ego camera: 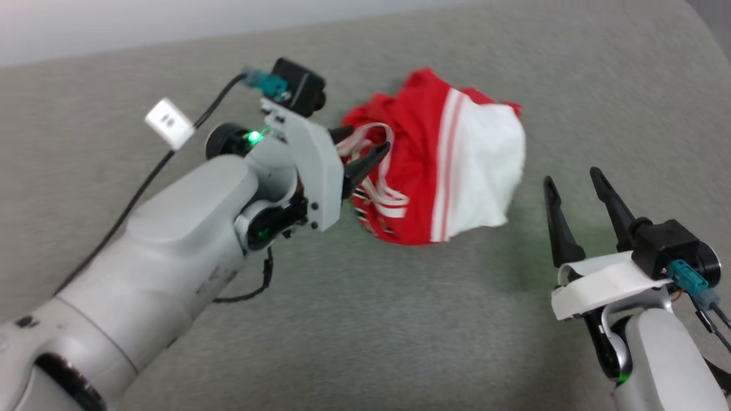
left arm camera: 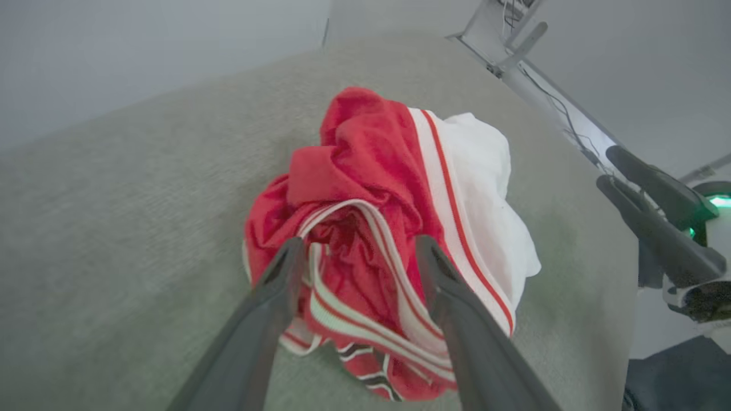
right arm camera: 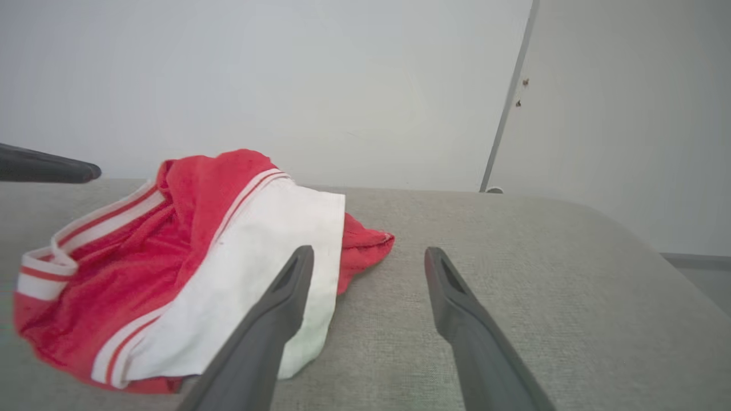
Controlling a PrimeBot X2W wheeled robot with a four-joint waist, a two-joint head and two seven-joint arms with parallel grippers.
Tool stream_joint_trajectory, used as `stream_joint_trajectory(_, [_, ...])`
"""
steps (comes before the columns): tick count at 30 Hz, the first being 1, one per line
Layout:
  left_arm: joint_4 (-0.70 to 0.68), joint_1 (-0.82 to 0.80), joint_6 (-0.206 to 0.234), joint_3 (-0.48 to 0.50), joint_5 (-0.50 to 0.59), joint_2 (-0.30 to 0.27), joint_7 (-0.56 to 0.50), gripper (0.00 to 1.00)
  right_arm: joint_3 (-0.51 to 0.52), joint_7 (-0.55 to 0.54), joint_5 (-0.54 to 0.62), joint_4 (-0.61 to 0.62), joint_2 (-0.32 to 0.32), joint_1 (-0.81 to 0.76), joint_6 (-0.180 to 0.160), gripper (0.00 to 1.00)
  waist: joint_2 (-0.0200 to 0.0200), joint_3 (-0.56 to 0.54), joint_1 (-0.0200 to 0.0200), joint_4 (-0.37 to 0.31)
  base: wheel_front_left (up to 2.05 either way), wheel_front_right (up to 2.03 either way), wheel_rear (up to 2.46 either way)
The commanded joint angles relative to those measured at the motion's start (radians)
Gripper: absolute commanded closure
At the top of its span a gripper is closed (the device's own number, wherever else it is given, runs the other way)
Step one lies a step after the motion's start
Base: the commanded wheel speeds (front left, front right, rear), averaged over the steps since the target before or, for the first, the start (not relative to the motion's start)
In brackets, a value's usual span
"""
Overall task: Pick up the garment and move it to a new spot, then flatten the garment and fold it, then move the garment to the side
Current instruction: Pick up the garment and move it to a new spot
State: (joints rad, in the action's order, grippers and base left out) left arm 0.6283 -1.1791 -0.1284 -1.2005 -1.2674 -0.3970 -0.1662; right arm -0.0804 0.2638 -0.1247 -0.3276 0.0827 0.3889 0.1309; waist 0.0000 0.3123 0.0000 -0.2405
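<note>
The garment (ego camera: pixel 440 165) lies in a crumpled heap on the grey padded surface (ego camera: pixel 354 319), red body bunched up, a white sleeve (ego camera: pixel 485 171) on its right side and striped trim showing. My left gripper (ego camera: pixel 368 141) hovers at the heap's left side, open. In the left wrist view its two fingers straddle the striped neck trim (left arm camera: pixel 365 228) of the garment (left arm camera: pixel 371 165) without pinching it. My right gripper (ego camera: pixel 572 177) stands open to the right of the garment with nothing between its fingers. In the right wrist view this right gripper (right arm camera: pixel 370 254) points past the white sleeve (right arm camera: pixel 262 245).
A black cable with a white tag (ego camera: pixel 169 122) hangs off my left wrist over the surface. The surface's rounded far edge (right arm camera: pixel 514 197) meets a pale wall. A metal frame (left arm camera: pixel 514 51) stands beyond the far right corner. My right gripper's fingers (left arm camera: pixel 651 228) show in the left wrist view.
</note>
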Motion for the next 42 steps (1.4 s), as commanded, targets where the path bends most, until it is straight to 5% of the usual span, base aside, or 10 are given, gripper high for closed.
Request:
stream_joint_trajectory(1, [0.003,0.033,-0.002,0.006,-0.015,-0.005,0.026,0.00,0.001,0.000,-0.002,-0.008,0.010,-0.024,0.000,0.00,0.0000,-0.170,0.0000,0.183,0.00,0.00,0.00])
stream_joint_trajectory(14, [0.095,0.378,-0.002,0.062,-0.139,-0.063,0.345,0.00,0.064,-0.058,-0.033,-0.020,0.093,-0.133,0.000,0.00,0.0000,-0.278,0.0000,0.325,0.00,0.00,0.00])
stream_joint_trajectory(23, [0.097,0.553,0.009,0.107,-0.115,-0.136,0.429,0.00,0.136,-0.101,-0.049,0.051,0.126,-0.281,0.000,0.00,0.0000,-0.297,0.0000,0.405,0.00,0.00,0.00])
stream_joint_trajectory(33, [-0.143,0.784,0.171,0.460,0.267,-0.198,0.430,0.00,0.131,-0.114,-0.039,0.099,0.118,-0.304,0.000,0.00,0.0000,-0.324,0.0000,0.379,0.00,0.00,0.00])
stream_joint_trajectory(42, [-0.403,1.000,0.265,0.761,0.578,-0.163,0.430,0.00,0.103,-0.097,-0.039,0.107,0.104,-0.249,0.000,0.00,0.0000,-0.337,0.0000,0.333,0.00,0.00,0.00])
